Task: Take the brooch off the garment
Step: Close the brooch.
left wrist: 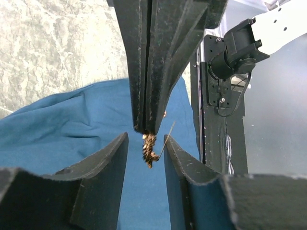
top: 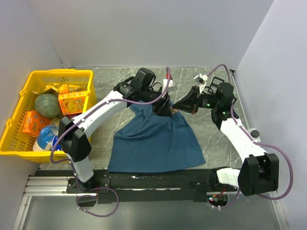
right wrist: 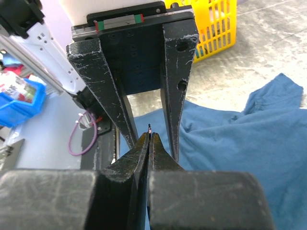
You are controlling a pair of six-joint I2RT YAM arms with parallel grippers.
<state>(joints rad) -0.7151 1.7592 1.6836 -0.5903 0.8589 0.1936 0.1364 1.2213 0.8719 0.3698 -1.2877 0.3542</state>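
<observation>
Nearest the arm bases, the garment [top: 153,141], a teal-blue T-shirt, lies spread on the table [top: 218,136], hem toward the near edge, upper end bunched beneath both hands. Right hand [right wrist: 148,142]: fingers pressed together, clamped on the brooch [left wrist: 149,152], a small gold-brown piece with a thin pin, hanging from the fingertips above the cloth. It does not touch the cloth. Left hand [left wrist: 146,138]: fingers apart, straddling the brooch, gripping nothing. At the far left, a yellow basket [top: 62,73] of groceries stands apart from the shirt.
</observation>
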